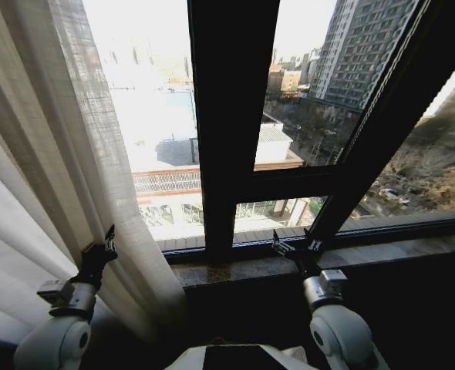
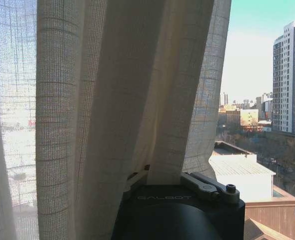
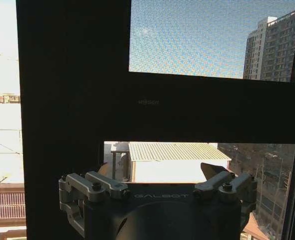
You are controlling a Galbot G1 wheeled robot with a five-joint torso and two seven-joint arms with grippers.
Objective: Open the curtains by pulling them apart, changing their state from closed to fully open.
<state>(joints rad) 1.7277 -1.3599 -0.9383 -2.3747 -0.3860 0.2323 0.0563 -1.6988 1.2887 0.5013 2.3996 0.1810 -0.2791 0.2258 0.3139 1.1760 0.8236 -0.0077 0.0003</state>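
Note:
One curtain [image 1: 65, 146], a sheer white pleated panel, hangs gathered at the left of the window, leaving the glass bare to its right. My left gripper [image 1: 104, 245] is raised at the panel's lower inner edge. In the left wrist view the curtain [image 2: 112, 100] hangs right in front of my left gripper [image 2: 155, 176], and a fold is pinched between the jaws. My right gripper [image 1: 294, 247] stands open just above the window sill, facing the dark frame, with nothing between its fingers. In the right wrist view my right gripper [image 3: 159, 172] has its linkages spread wide.
A thick dark window frame [image 1: 231, 116] with a vertical post and a crossbar stands straight ahead, close to the right gripper [image 3: 72, 100]. A stone sill [image 1: 397, 250] runs below the glass. Buildings and streets lie outside.

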